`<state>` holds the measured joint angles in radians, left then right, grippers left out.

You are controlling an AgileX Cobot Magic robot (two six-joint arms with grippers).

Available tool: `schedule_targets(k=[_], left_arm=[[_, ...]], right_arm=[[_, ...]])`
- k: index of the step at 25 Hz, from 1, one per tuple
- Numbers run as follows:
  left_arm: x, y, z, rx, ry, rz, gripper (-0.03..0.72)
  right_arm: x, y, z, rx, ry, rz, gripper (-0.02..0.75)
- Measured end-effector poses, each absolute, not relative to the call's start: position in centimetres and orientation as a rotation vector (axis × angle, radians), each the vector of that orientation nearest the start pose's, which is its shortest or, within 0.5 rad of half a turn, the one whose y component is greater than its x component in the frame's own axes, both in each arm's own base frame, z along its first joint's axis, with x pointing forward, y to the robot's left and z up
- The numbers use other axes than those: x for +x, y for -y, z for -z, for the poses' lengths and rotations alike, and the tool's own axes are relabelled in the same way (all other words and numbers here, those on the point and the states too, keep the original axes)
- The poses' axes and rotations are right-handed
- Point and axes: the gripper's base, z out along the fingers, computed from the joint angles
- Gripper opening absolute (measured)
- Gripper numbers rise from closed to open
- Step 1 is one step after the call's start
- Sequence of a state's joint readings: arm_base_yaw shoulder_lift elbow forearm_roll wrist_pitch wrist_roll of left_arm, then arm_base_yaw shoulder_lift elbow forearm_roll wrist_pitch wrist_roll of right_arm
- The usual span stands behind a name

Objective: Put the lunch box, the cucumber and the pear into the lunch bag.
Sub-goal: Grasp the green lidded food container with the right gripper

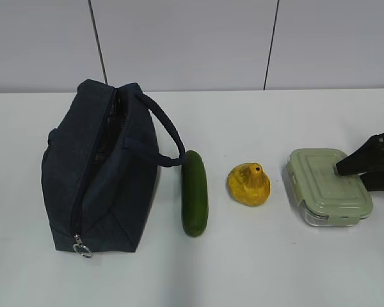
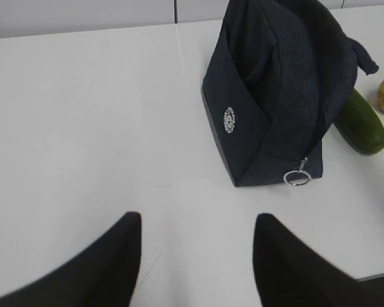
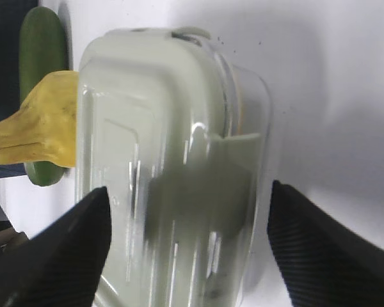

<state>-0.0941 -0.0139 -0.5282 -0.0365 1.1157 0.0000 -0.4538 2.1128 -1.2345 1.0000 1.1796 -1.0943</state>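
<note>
White tabletop (image 1: 256, 268), plain matte surface, spans full frame w/ faint shadows; behind it pale grey wall panels (image 1: 179, 45), split by two thin dark vertical seams (image 1: 97, 41), meeting table's far edge.

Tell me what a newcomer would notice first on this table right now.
Probably the dark navy lunch bag at the left, largest by far, its top zipper open. To its right lie the cucumber, the yellow pear and the green-lidded lunch box in a row. At the right edge, the right gripper straddles the lunch box with its jaws wide, while the left gripper hangs open over bare table.
</note>
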Motion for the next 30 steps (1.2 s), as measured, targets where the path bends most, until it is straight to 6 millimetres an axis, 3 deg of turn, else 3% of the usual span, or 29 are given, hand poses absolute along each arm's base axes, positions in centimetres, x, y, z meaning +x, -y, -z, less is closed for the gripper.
schedule_targets(k=[30], left_arm=[[-1.3, 0.2, -28.0, 0.101, -2.056, 0.102, 0.342]], right_arm=[[36.0, 8.2, -11.2, -0.074, -2.595, -1.212, 0.590]])
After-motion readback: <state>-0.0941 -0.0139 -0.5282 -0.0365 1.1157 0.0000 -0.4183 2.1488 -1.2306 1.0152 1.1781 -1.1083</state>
